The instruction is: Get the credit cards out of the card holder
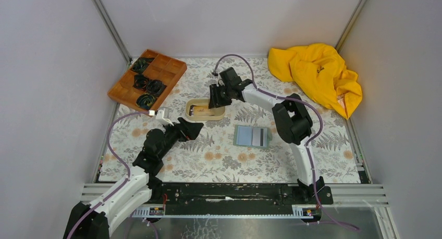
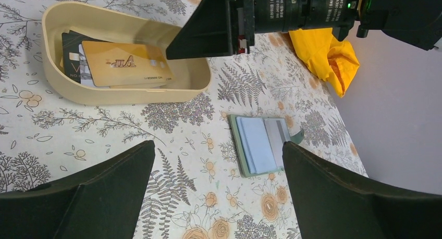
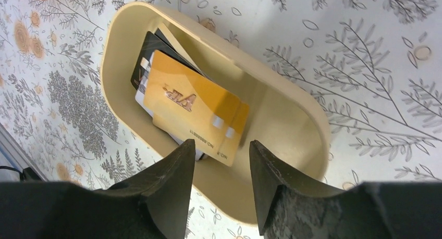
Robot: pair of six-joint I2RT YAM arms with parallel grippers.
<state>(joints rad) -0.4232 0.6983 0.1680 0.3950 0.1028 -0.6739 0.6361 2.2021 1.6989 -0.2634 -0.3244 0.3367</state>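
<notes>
The card holder (image 1: 252,136) lies open and flat on the floral cloth, showing a light blue panel and a grey panel with a dark stripe; it also shows in the left wrist view (image 2: 260,145). Tan-orange credit cards (image 3: 193,109) lie stacked in the beige oval tray (image 3: 307,119), over a dark card (image 3: 148,57) and a whitish card (image 3: 142,96). My right gripper (image 3: 222,145) is open and empty, just above the tray's right end, apart from the cards. My left gripper (image 2: 219,148) is open and empty over bare cloth, left of the card holder.
A brown wooden compartment tray (image 1: 147,80) with dark coiled items stands at the back left. A yellow cloth (image 1: 318,75) is heaped at the back right. Grey walls close in the left, back and right sides. The beige tray (image 1: 205,110) sits mid-table.
</notes>
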